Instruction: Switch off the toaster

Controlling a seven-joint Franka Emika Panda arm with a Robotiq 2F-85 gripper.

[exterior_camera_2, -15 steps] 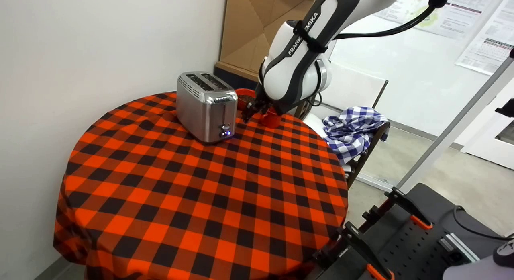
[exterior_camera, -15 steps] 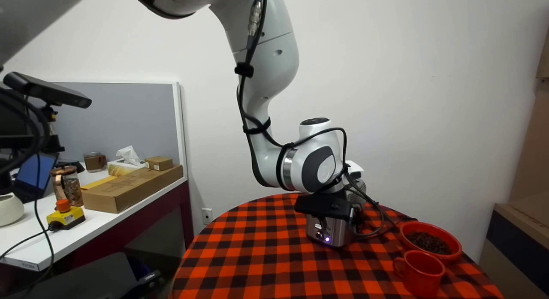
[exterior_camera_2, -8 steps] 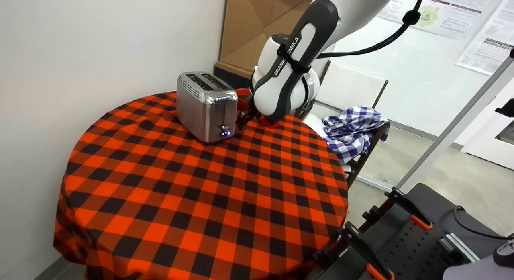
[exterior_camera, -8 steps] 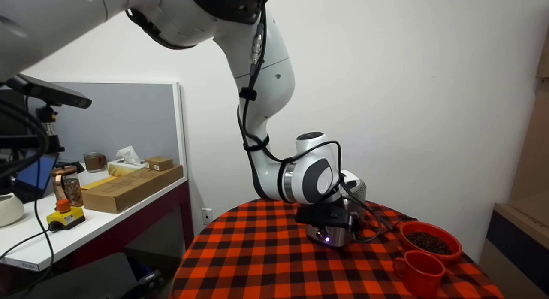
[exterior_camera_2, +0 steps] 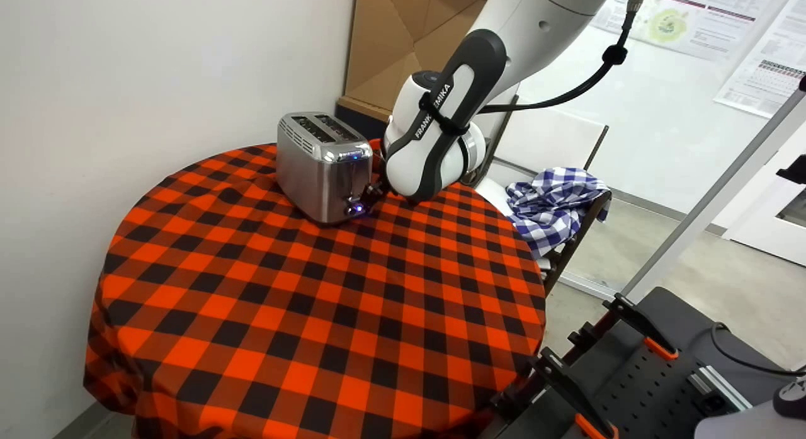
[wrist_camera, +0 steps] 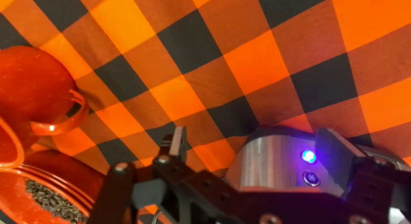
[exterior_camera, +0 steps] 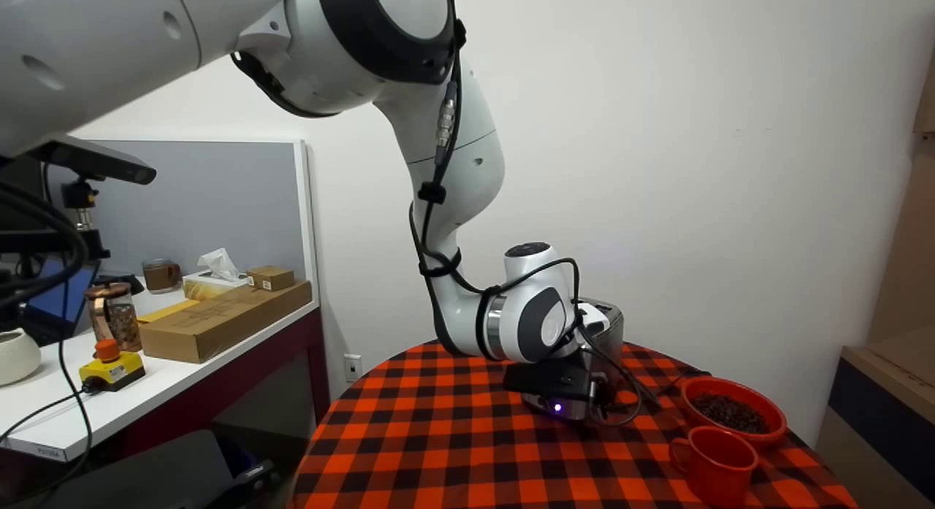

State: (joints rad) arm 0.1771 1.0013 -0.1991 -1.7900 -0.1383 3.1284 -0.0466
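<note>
The silver two-slot toaster (exterior_camera_2: 315,174) stands upright on the table; its front end shows in the wrist view (wrist_camera: 266,163). Its small bluish light (wrist_camera: 309,156) is lit, above a round button with a star-like mark (wrist_camera: 311,179). The light also shows in both exterior views (exterior_camera: 558,407) (exterior_camera_2: 358,208). My gripper (wrist_camera: 252,137) is open and empty, close to the toaster's front. One finger pad (wrist_camera: 334,153) overlaps the front beside the light; I cannot tell whether it touches. The other finger is over the cloth. The lever is mostly hidden by the gripper (exterior_camera_2: 373,194).
A red mug (exterior_camera: 719,469) and a red bowl (exterior_camera: 734,386) with dark beans stand near the table edge; both also show in the wrist view, the mug (wrist_camera: 35,85) and the bowl (wrist_camera: 67,169). A checked cloth (exterior_camera_2: 283,300) covers the round table. A wall stands behind the toaster.
The arm has moved down and my gripper has come closer to the toaster's front. The toaster has not moved and its light stays lit. A small blue glint now shows on its top edge.
</note>
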